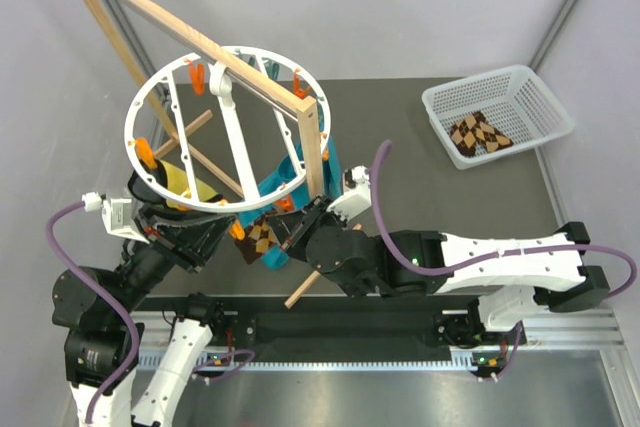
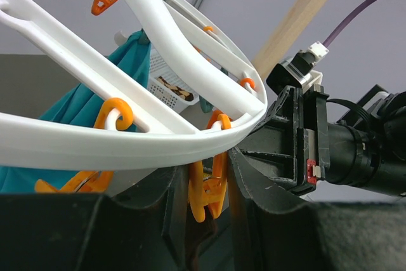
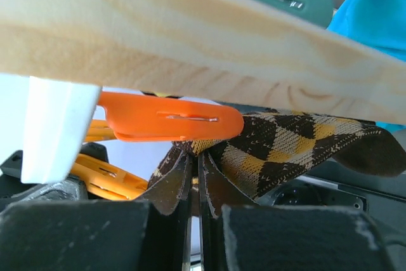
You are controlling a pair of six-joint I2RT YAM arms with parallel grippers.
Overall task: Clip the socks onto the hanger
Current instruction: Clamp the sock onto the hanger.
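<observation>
Clipping under way at the hanger's (image 1: 131, 125) near rim.
Right gripper (image 3: 194, 188) is pinching shut on the argyle sock (image 3: 285, 150) just below the rim, while the left gripper (image 2: 208, 198) is sitting narrow around an orange clip (image 2: 206, 188), seemingly squeezing it. Next move, I judge: feeding the sock's edge into that clip's mouth.

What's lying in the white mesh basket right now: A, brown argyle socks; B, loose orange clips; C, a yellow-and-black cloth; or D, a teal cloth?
A: the top view shows brown-and-tan argyle socks lying on the floor of the white mesh basket at the table's far right.
</observation>
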